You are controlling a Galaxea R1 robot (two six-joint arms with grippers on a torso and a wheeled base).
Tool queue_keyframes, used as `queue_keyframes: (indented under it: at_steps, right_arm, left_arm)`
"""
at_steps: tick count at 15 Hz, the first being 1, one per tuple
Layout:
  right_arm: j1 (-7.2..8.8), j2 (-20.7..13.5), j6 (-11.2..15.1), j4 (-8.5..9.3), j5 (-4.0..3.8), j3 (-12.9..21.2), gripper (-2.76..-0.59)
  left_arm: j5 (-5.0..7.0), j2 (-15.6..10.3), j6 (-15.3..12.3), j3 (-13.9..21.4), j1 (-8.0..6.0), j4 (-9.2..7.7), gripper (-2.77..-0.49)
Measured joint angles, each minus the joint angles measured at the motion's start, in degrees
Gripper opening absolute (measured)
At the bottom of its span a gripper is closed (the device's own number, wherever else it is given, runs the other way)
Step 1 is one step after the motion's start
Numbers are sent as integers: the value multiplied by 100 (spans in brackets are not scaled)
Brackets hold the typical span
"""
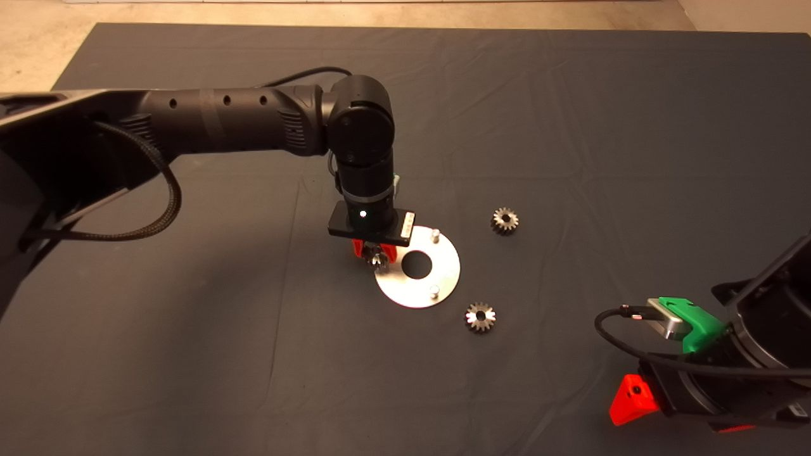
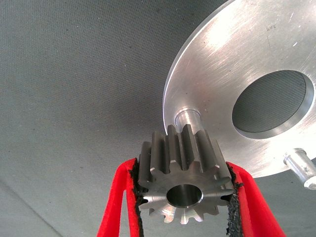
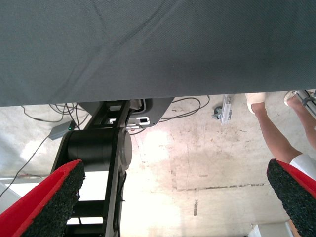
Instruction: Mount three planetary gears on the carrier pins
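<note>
Left wrist view: left tool [image 2: 185, 207] clamps a gear [image 2: 183, 180], bore axis tilted, above a carrier pin [image 2: 187, 118].

Left end effector [image 1: 375, 253] w/ gear [image 2: 183, 177] sits over disc's [image 1: 443, 266] left edge, blocking that side. Two loose gears [image 1: 505, 220] [image 1: 480, 316] flank disc's right; surface [image 1: 190, 348] elsewhere open (right end effector [image 1: 633, 399] near-right corner).

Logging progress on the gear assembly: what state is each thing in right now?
Left pincer: shut on a planetary gear, just over one carrier pin.
Other two gears: loose on the mat, beside the disc.
Other two pins: bare.
Right pincer: open, parked lower right.
</note>
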Motion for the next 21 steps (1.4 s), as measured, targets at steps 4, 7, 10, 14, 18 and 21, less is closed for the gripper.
queue_keyframes:
  at_steps: [4, 7, 10, 14, 18, 21]
  right_arm:
    - [0, 0, 2, 0, 0, 0, -60]
    - [0, 0, 0, 0, -2, 0, -60]
    - [0, 0, 0, 0, 2, 0, -60]
    - [0, 0, 0, 0, 0, 0, -60]
    - [0, 0, 0, 0, 0, -2, -60]
    - [2, 0, 0, 0, 0, -2, -60]
  left_arm:
    - [-7, 17, 2, 0, -105, 2, -261]
    - [-74, 66, 2, 0, -105, 2, -261]
    - [-72, 101, 2, 0, -105, 0, -261]
    - [-74, 144, 2, 0, -105, 2, -261]
    - [-72, 144, 6, -6, -105, 0, -261]
    - [-72, 143, 11, -9, -105, 0, -261]
